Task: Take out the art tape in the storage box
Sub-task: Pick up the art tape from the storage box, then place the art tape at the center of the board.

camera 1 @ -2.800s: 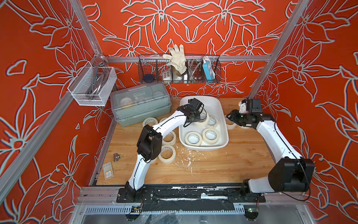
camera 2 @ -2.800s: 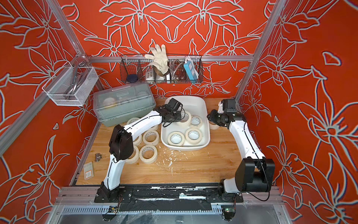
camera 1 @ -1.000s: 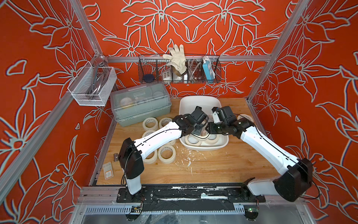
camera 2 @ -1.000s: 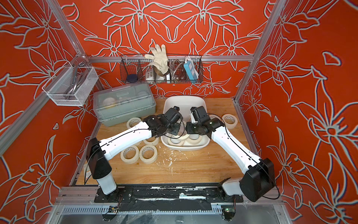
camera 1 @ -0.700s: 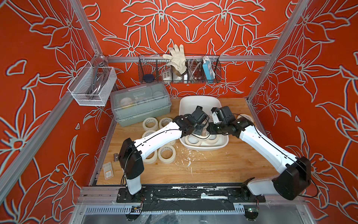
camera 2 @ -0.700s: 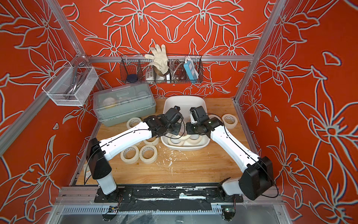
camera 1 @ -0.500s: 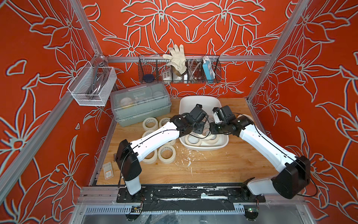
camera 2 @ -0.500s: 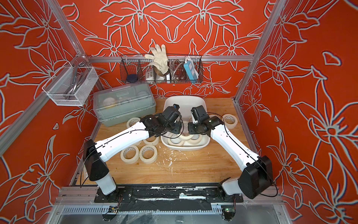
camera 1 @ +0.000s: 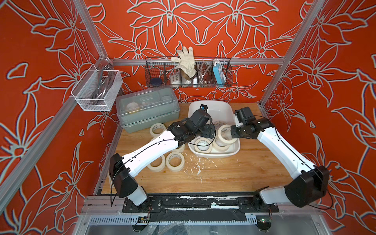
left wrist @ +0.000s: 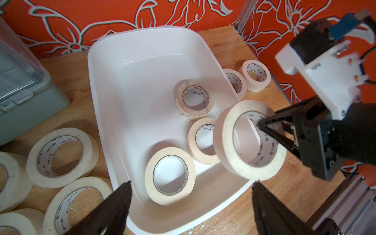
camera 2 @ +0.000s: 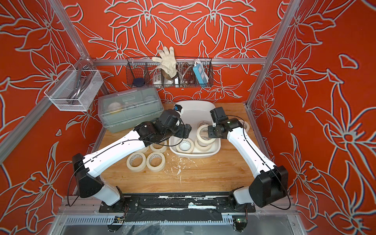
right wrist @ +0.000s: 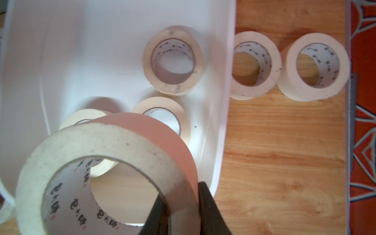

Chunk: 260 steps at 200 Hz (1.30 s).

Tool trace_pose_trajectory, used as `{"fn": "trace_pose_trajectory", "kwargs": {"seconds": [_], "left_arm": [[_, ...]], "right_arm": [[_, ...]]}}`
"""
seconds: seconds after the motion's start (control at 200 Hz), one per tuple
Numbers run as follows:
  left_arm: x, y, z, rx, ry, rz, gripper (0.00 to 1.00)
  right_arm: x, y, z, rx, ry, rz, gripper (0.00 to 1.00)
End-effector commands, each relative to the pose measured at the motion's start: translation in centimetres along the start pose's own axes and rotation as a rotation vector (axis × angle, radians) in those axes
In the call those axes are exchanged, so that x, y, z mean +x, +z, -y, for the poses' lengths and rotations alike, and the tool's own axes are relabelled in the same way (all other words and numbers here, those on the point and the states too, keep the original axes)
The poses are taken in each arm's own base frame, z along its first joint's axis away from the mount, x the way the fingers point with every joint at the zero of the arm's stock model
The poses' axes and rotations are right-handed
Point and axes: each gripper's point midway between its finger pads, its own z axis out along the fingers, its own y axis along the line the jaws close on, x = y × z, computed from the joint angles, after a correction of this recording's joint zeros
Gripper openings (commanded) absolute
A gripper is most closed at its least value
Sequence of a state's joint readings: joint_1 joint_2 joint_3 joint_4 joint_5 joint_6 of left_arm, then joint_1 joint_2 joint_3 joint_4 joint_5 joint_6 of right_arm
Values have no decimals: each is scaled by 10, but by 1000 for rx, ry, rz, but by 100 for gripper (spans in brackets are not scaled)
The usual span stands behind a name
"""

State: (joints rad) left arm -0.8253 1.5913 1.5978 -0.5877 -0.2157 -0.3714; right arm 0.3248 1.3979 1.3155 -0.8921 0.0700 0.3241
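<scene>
Left wrist view showed the right gripper (left wrist: 264,130) clamped on the wall of one art tape roll (left wrist: 223,138), one finger inside its core, holding it tipped on edge above the right side of the storage box (left wrist: 132,81), hole facing the left gripper (left wrist: 192,183), whose jaws stood wide apart and empty. Three rolls (left wrist: 149,177) lay flat inside the box. Bare wooden table (camera 1: 223,177) stretched in front of its near rim.

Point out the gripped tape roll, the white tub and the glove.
held tape roll (left wrist: 223,138), left wrist view, flat cream face
white tub (camera 1: 213,155), in a top view, near wall
glove (camera 1: 186,63), in a top view, palm
</scene>
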Motion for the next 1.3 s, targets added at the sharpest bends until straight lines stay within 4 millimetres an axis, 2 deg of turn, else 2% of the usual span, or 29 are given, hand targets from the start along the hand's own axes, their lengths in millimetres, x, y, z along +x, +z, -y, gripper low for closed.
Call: {"fn": "trace_pose_trajectory", "kwargs": {"seconds": [0.0,0.135,0.295,0.48,0.716,0.956,1.126,1.296], "left_arm": [[-5,-1,-7,-10,-26,19,91],[-1,5,-9,-12,-36,3,91],[2,10,-10,-12,-38,-9,91],[5,13,-12,-17,-42,-19,91],[8,15,-18,-29,-49,-25,91],[12,26,-19,-26,-56,-47,91],[16,35,-18,-25,-63,-68,91],[19,44,-18,-32,-65,-84,91]], "right_arm": [[-11,-12,29,34,121,47,0],[-11,-11,67,131,262,80,0],[1,-3,109,294,443,122,0],[22,13,140,448,599,126,0],[38,51,145,468,631,89,0],[47,102,128,364,572,-21,0],[52,124,124,351,564,-83,0],[56,135,124,365,557,-154,0]]}}
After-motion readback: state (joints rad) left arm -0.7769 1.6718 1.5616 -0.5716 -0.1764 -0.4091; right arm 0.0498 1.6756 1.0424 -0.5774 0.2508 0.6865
